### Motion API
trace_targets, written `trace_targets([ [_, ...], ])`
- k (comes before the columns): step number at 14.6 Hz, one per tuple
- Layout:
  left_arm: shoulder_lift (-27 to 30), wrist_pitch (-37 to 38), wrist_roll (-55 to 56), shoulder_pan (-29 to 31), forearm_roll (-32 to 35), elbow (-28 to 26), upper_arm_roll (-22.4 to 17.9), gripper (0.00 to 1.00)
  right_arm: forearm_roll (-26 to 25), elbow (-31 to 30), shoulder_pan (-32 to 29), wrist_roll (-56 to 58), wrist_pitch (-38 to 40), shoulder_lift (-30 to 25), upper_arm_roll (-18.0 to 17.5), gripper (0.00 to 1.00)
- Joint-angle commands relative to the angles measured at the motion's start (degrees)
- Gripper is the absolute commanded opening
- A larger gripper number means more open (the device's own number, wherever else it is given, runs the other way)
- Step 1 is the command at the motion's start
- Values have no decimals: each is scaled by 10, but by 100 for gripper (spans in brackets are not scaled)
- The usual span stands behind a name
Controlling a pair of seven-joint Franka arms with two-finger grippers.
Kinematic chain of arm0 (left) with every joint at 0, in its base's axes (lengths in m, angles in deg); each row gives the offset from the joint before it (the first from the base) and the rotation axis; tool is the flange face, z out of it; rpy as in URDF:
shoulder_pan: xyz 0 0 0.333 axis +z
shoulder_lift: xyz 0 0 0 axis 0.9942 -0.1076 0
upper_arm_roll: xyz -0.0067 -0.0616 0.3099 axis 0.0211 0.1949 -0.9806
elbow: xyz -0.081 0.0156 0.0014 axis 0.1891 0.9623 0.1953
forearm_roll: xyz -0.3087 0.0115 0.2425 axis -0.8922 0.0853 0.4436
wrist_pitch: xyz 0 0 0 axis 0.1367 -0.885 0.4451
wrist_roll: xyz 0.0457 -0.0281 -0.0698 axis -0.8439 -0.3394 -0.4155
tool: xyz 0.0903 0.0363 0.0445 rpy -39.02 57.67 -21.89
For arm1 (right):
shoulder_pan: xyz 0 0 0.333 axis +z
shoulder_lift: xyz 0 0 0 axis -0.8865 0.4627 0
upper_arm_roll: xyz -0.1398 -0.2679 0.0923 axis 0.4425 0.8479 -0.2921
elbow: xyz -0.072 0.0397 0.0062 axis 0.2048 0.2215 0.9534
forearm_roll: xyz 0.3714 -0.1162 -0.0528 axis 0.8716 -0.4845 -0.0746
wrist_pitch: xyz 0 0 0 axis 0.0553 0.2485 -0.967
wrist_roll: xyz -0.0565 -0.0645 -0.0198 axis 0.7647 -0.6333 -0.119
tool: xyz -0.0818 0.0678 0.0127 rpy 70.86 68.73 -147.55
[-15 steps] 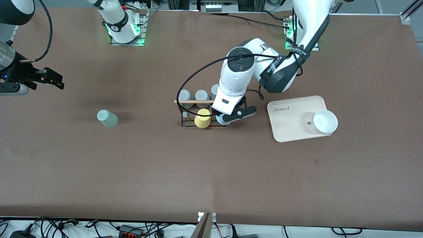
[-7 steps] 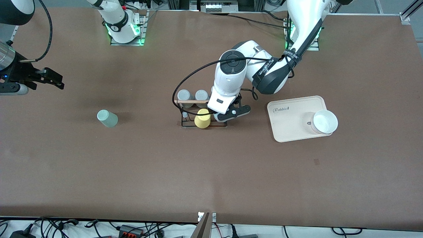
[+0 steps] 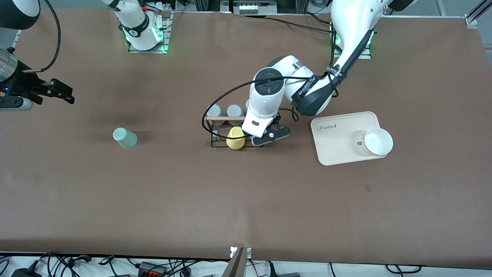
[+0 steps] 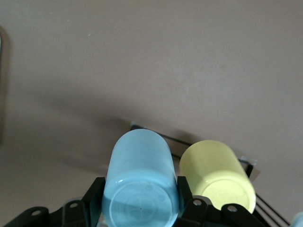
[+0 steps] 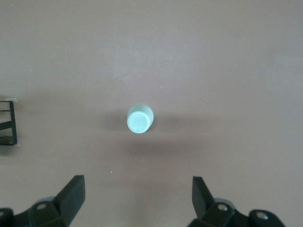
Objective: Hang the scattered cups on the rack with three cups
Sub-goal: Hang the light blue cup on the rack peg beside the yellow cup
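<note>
L gripper [image 4: 140, 208]: clamped on blue cup [image 4: 139, 184], over rack [image 3: 234, 132] beside yellow cup [image 3: 235, 137]
R gripper [image 5: 138, 194]: wide, waiting above mint cup [image 5: 140, 119]

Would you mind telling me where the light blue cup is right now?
The light blue cup is clamped in the left pincer over the rack, right beside the yellow cup.
</note>
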Motion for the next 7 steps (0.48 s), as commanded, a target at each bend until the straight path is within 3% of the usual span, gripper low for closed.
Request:
trace_targets([
  [1, -11, -16, 7, -1, 18, 12, 0, 36, 0, 9, -5, 9, 4, 5, -1, 100],
  [7, -19, -19, 4, -5, 18, 6, 0, 37, 0, 9, -6, 9, 5, 7, -1, 100],
])
